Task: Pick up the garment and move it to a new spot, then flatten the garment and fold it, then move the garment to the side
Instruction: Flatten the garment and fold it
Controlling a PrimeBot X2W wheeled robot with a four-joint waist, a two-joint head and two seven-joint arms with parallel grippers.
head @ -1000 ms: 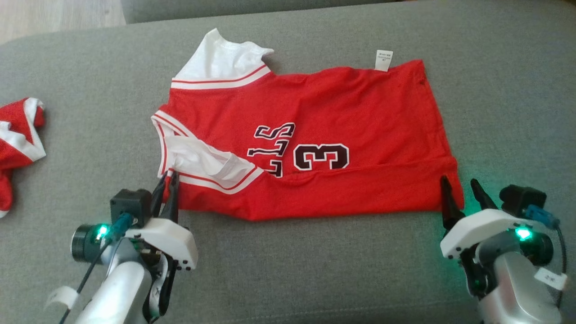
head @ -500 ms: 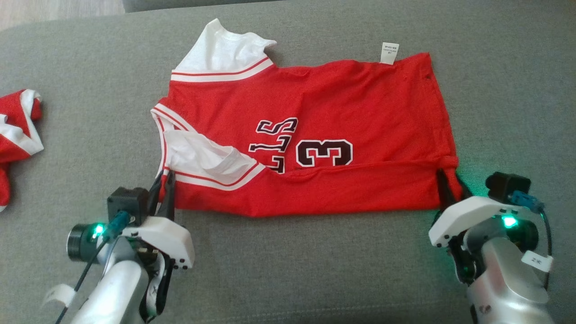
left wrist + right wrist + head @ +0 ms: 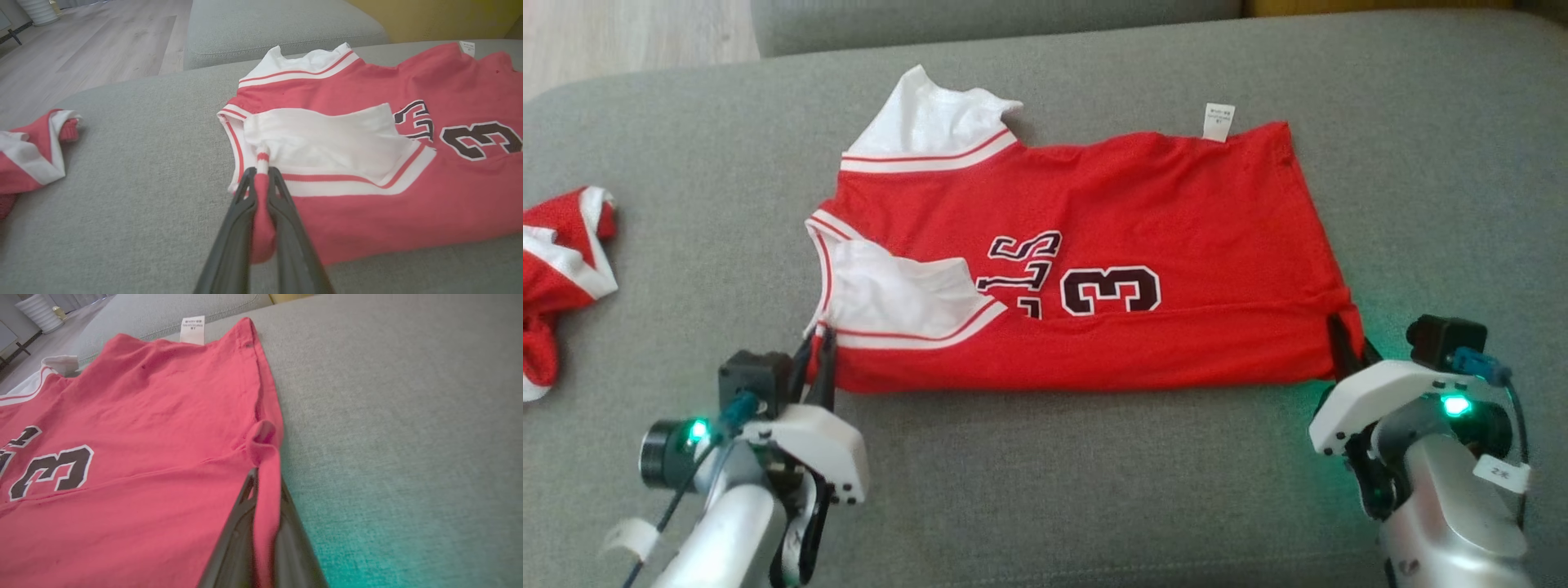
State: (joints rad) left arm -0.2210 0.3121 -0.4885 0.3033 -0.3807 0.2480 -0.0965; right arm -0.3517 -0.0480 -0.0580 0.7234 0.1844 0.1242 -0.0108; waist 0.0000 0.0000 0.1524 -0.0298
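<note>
Bottom centre of head view: open grey cushion [image 3: 1045, 482], a wide free lane between left gripper [image 3: 818, 347] and right gripper [image 3: 1349, 347]. Right third of frame, past the jersey [image 3: 1176, 204] hem: bare cushion too. Jersey blocks the middle, lying flat, with both grippers clamped on its near corners. Left edge: crumpled second red garment [image 3: 564, 261], well apart from jersey, with a bare strip between them. Top edge: back cushion [image 3: 980, 20]. Upper left: wood floor [image 3: 629, 33].
</note>
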